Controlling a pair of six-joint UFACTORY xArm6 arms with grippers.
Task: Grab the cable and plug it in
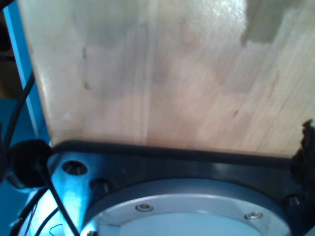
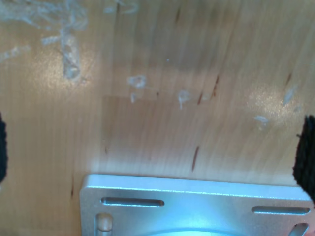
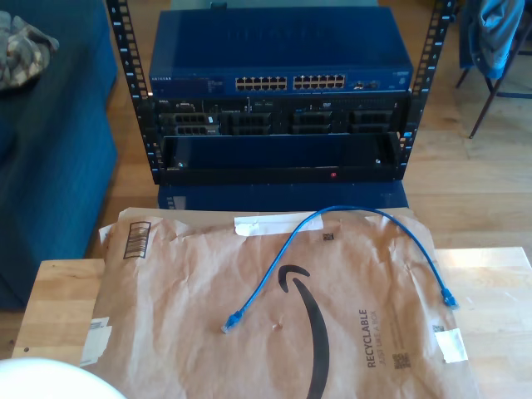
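Note:
The bright-blue cable (image 3: 332,209) lies in an arc on a brown paper mailer (image 3: 332,332) in the exterior view. One clear plug (image 3: 229,324) rests near the mailer's middle, and the other plug (image 3: 449,299) is toward the exterior view's right. My first gripper (image 1: 157,147) hangs over bare wood, with one dark fingertip (image 1: 307,142) at the picture's edge and nothing between the jaws. My second gripper (image 2: 155,152) is open over the wooden tabletop. Its black fingertips (image 2: 306,152) stand far apart and hold nothing.
A blue network switch (image 3: 283,58) with rows of ports (image 3: 291,83) sits in a rack (image 3: 278,125) behind the table. A metal plate (image 2: 197,206) and an arm base flange (image 1: 187,211) are bolted to the wood. A white rounded object (image 3: 41,378) is at the exterior view's lower left.

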